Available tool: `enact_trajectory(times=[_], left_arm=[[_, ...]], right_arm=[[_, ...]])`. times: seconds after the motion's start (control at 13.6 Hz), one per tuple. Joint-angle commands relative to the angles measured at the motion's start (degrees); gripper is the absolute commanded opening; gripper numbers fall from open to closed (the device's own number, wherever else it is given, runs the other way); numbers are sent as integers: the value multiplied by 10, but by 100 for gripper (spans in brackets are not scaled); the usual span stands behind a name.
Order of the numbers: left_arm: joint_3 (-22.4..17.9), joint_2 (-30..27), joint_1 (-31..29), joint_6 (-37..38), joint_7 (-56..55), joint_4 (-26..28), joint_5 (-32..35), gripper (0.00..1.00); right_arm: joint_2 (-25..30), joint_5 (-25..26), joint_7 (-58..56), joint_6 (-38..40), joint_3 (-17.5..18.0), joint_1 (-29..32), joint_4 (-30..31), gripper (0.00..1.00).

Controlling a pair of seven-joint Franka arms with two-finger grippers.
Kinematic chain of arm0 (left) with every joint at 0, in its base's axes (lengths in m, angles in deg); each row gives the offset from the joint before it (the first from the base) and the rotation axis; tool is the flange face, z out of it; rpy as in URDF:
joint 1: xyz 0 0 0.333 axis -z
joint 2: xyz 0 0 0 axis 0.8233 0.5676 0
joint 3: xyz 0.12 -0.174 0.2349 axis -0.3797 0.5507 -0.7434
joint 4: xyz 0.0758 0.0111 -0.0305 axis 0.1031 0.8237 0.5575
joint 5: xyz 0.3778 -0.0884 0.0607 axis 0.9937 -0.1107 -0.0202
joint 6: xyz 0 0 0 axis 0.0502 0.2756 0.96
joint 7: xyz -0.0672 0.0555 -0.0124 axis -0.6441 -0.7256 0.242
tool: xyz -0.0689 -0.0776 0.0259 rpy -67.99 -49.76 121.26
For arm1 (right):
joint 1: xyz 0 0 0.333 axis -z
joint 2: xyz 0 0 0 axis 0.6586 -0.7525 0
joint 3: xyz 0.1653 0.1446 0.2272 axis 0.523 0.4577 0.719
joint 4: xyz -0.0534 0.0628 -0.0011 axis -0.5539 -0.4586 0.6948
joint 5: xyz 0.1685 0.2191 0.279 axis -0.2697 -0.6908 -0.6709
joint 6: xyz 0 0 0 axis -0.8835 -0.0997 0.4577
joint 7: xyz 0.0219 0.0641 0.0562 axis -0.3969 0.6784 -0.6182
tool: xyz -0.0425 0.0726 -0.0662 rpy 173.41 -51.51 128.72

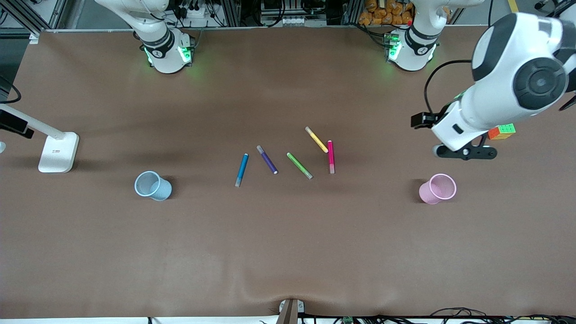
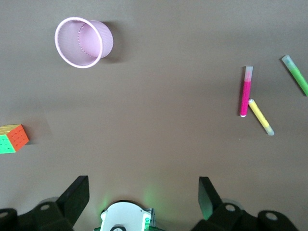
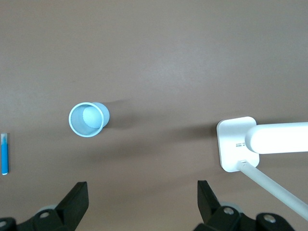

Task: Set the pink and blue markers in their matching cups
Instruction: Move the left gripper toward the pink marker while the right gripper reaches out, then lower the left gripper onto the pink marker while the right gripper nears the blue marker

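Nothing has been picked up yet. The slim magenta-pink marker (image 1: 330, 156) and the slim bright blue marker (image 1: 241, 169) both lie flat on the brown desk (image 1: 288, 252), around its middle and well clear of every edge. The blue one is toward the right arm's end of the row. The pink one is toward the left arm's end, touching the tip of a yellow marker (image 1: 316, 139), with a green marker (image 1: 299, 165) and a dark purple marker (image 1: 267, 159) between the two.

The pale pink translucent plastic cup (image 1: 438, 188) stands upright near the left arm's end, the pale blue translucent cup (image 1: 152, 185) near the right arm's end.

The left gripper (image 2: 144, 197) hangs with its jaws spread wide and empty over the desk, off to one side of a colourful puzzle cube (image 2: 13, 138). The right gripper (image 3: 143, 198) hangs likewise open and empty, over the desk between the blue cup and a white lamp base (image 3: 237, 144).

These pens look light, stiff and smooth, so they'd likely roll if nudged. I'd pinch each across the middle of the barrel. The cups look flimsy enough to tip.
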Motion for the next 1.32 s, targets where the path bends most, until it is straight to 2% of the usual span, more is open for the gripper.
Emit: enact_trajectory(times=[0.0, 0.44, 0.66, 0.81, 1.03, 1.25], left_arm=[[1, 16, 9, -27, -10, 25, 5, 100], [6, 88, 26, -93, -21, 22, -15, 100], [5, 123, 60, -129, -82, 22, -25, 100], [5, 146, 86, -147, -137, 20, -18, 100], [5, 169, 90, -179, -149, 21, -18, 100], [6, 208, 99, -204, -166, 21, -26, 100]], right_arm=[[-10, 0, 6, 6, 4, -32, -12, 100], [-38, 1, 7, 11, 4, -169, -12, 100], [-64, -18, 7, 3, 5, -194, -14, 100], [-81, -51, 13, 2, 4, -227, -14, 100], [-112, -104, 85, -3, 4, -233, -14, 100], [-136, -105, 145, -22, 4, -251, -8, 100]])
